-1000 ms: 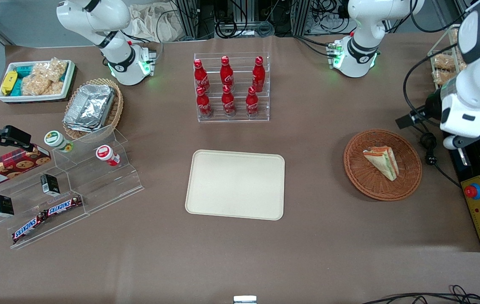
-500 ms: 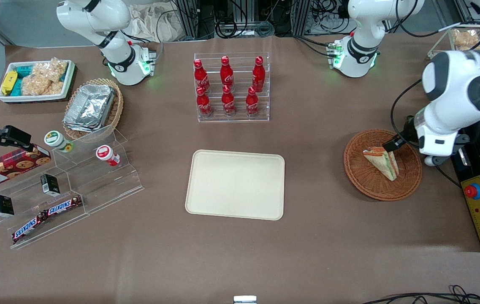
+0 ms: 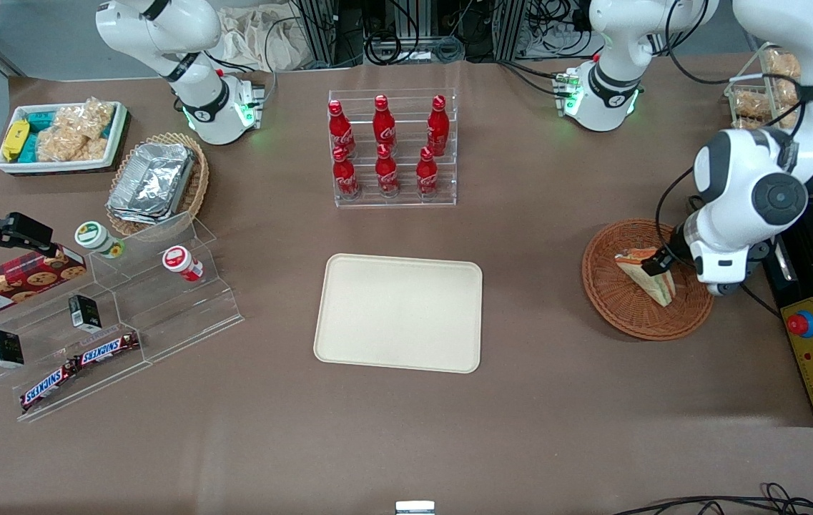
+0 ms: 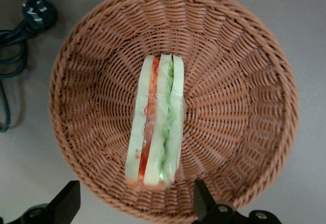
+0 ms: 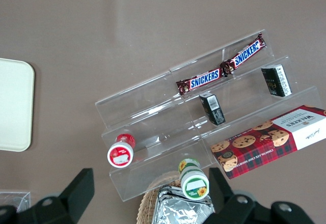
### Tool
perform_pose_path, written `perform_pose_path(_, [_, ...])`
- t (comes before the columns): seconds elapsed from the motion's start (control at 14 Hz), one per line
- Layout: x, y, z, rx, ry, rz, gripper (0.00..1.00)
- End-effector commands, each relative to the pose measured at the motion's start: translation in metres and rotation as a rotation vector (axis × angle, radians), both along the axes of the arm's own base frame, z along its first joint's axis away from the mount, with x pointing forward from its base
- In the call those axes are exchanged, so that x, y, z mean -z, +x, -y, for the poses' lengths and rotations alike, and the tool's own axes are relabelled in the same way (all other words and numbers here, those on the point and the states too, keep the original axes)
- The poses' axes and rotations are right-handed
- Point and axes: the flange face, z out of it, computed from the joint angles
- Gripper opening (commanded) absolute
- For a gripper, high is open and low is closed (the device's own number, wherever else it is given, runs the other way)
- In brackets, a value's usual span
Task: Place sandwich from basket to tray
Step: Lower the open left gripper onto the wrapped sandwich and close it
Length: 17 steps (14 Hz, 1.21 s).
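"SNICKERS" runs in blue along two brown bars (image 5: pixel 220 66) on the clear stepped stand (image 5: pixel 153 132); at its ten o'clock is the red tartan cookie box (image 5: pixel 270 140).

The gripper (image 4: pixel 133 206) hangs above the basket.

The basket (image 4: pixel 244 81) is rough woven wicker, reddish-brown. The sandwich (image 4: pixel 155 122) has shiny clear wrap over soft pale bread. The tray (image 3: pixel 399 312) looks like smooth, matt plastic (cream). The gripper (image 4: pixel 135 203), wide apart above the basket, has matt black fingers (image 4: pixel 66 201).
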Motion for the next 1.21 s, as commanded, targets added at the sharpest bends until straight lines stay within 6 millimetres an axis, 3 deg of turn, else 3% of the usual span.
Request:
perform_pose_path(0.0, [0.022, -0.003, 0.0, -0.009, 0.012, 0.001, 1.0])
perform_pose_path(0.43, [0.054, -0.004, -0.016, -0.037, 0.011, -0.014, 0.98])
perform_pose_path(0.5, [0.061, -0.003, -0.017, -0.039, 0.01, -0.014, 0.86])
perform_pose_path(0.71, [0.076, -0.004, -0.017, -0.028, 0.015, -0.035, 0.37])
perform_pose_path(0.93, [0.061, -0.002, -0.025, -0.02, 0.018, -0.029, 0.0])
perform_pose_path(1.14, [0.003, 0.0, -0.026, 0.12, -0.001, -0.051, 0.0])
